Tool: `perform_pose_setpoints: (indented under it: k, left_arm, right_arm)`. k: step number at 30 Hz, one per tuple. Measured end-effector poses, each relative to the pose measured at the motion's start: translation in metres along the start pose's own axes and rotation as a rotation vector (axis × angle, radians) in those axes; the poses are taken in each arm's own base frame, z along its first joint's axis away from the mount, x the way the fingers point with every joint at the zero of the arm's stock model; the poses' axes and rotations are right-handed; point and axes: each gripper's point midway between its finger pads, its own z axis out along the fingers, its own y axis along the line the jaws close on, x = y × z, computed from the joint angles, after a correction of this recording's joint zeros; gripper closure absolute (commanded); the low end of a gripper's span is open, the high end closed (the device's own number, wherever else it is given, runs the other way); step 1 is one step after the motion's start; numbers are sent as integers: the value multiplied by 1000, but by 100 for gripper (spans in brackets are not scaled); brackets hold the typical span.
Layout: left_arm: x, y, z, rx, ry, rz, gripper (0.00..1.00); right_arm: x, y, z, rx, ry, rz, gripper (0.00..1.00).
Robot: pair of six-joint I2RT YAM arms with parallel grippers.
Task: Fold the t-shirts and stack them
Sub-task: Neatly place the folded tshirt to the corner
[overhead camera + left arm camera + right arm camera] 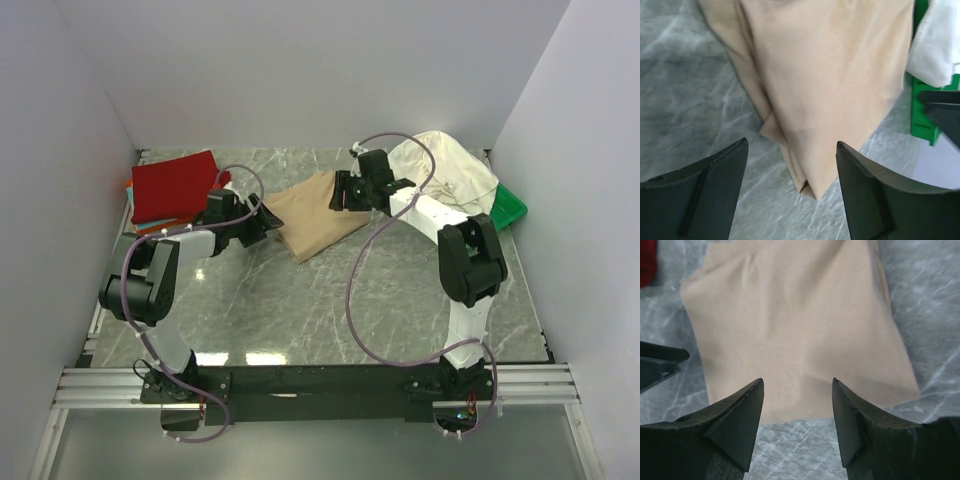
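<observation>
Now both sets of jaws stand apart and grip nothing. The folded tan t-shirt lies flat on the marble bench between the left jaws and the right jaws, which face each other across it. One folded corner of the shirt points into the gap of the left jaws, lying below their tips. Its opposite edge shows between the right jaws, with the tips out over the shirt. Behind the right jaws, the cream-white t-shirt lies heaped over the green tray. Behind the left jaws, the deep red t-shirt lies folded on thin orange and teal cloth, of which only the edges show.
</observation>
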Motion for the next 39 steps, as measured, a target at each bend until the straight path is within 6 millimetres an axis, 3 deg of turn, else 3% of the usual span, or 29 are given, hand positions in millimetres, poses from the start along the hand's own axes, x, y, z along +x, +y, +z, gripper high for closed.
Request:
perform_pose_setpoints:
  k: [8,22,26,28,31,32,37,39]
  left_arm:
    - [12,-2,14,68,38,-52,23]
    - [17,-17,37,95,48,-78,20]
    - [17,-22,44,103,40,-79,25]
    - [17,-24,48,103,38,-80,30]
    - [20,-23,56,85,35,-77,50]
    - [21,-23,58,79,37,-77,62]
    - [24,-11,62,9,33,-73,94]
    - [22,-12,63,-3,31,-64,99]
  right_arm:
    - [39,-9,30,-3,112,27,37]
    - [51,-10,38,-4,144,54,37]
    - [52,-8,38,-7,147,50,37]
    - [53,-6,38,-9,148,48,37]
    - [54,-5,38,-11,150,46,37]
    - [54,-4,38,-12,150,45,37]
    - [57,-2,39,-15,155,41,37]
    - [61,-2,39,-14,162,41,38]
